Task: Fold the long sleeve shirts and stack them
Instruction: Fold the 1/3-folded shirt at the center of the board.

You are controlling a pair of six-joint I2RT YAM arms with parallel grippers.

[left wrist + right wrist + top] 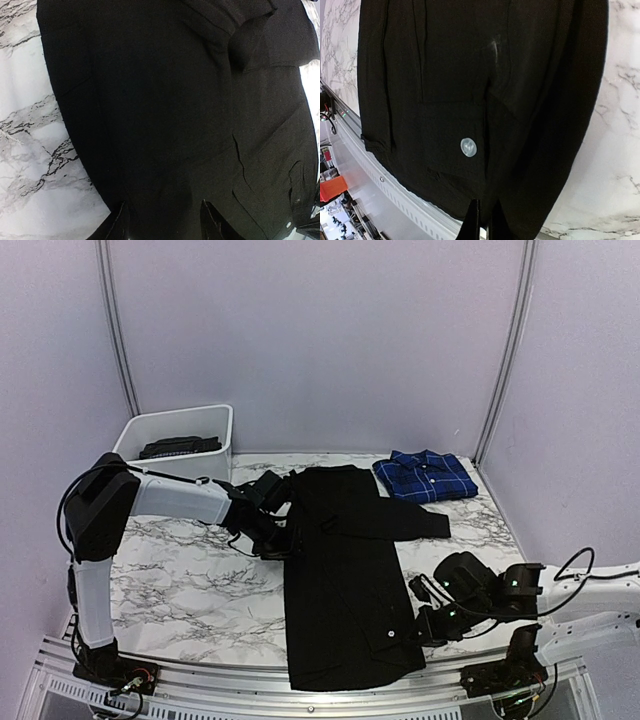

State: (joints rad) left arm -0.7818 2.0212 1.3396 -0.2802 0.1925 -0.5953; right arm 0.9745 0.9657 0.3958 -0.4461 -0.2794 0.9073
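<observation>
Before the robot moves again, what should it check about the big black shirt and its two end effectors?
1. The black long sleeve cloth shirt lies spread on the white marble table: ok.
2. The left end effector is over the shirt's left edge, jaws apart: ok.
3. The right end effector is shut at the shirt's lower right edge: ok. Cloth really pinched: cannot tell.
4. One sleeve sticks out to the right, not folded in: not ok.
5. The folded blue plaid cloth shirt lies clear of both end effectors: ok.
</observation>
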